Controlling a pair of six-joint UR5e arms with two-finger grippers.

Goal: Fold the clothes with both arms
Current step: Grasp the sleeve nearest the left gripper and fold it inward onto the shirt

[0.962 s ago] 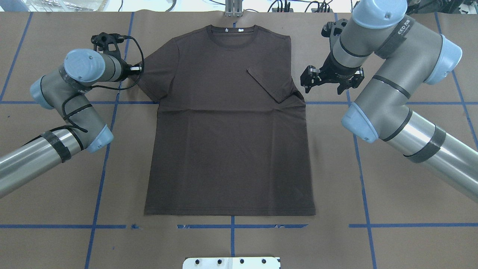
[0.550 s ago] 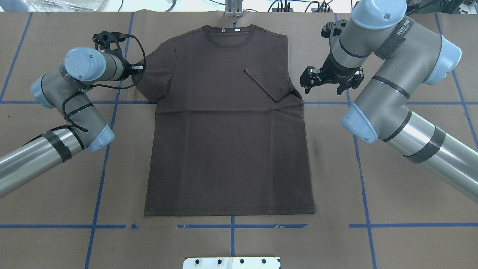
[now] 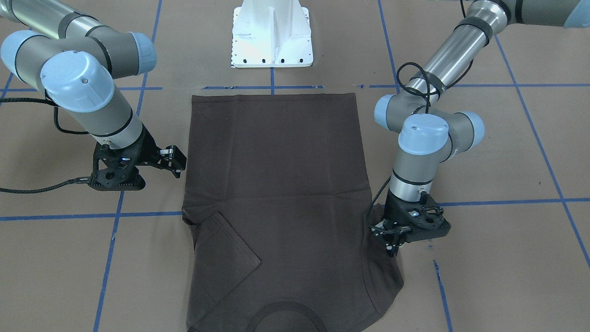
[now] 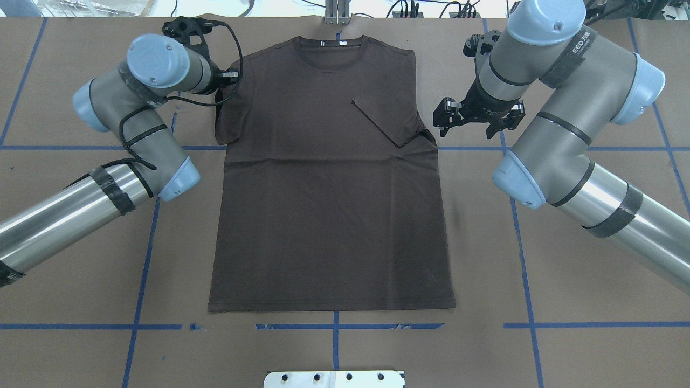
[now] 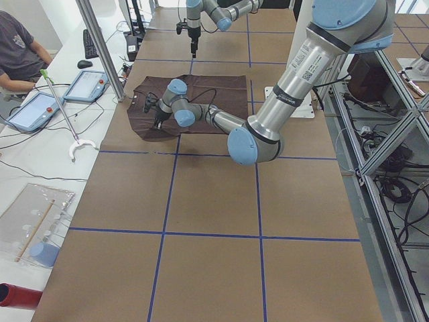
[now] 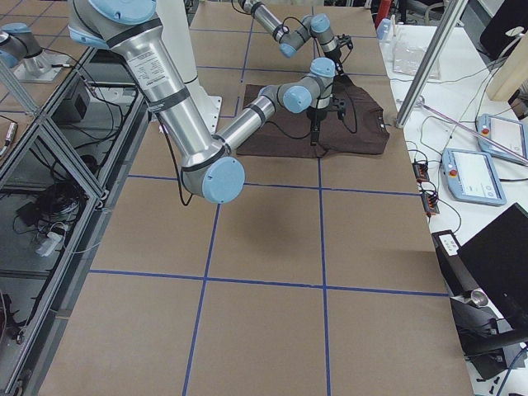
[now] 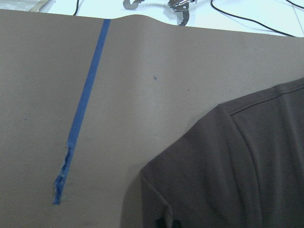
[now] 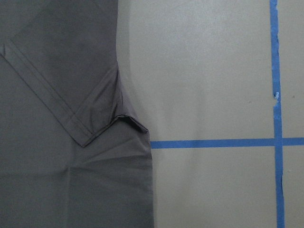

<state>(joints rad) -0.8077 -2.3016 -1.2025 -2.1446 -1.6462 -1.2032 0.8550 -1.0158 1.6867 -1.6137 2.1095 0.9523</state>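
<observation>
One T-shirt (image 4: 329, 215) flat, left tool (image 3: 391, 242) pinching its sleeve (image 3: 385, 274), right tool (image 4: 468, 123) spread beside it

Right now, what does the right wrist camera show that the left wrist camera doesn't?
Only the right wrist view shows a sleeve folded in over the body of the T-shirt, beside two crossing blue tape lines. Only the left wrist view shows the other sleeve, not folded over, one tape line and the far edge of the brown paper. Both show the dark T-shirt lying on brown paper marked with blue tape.
</observation>
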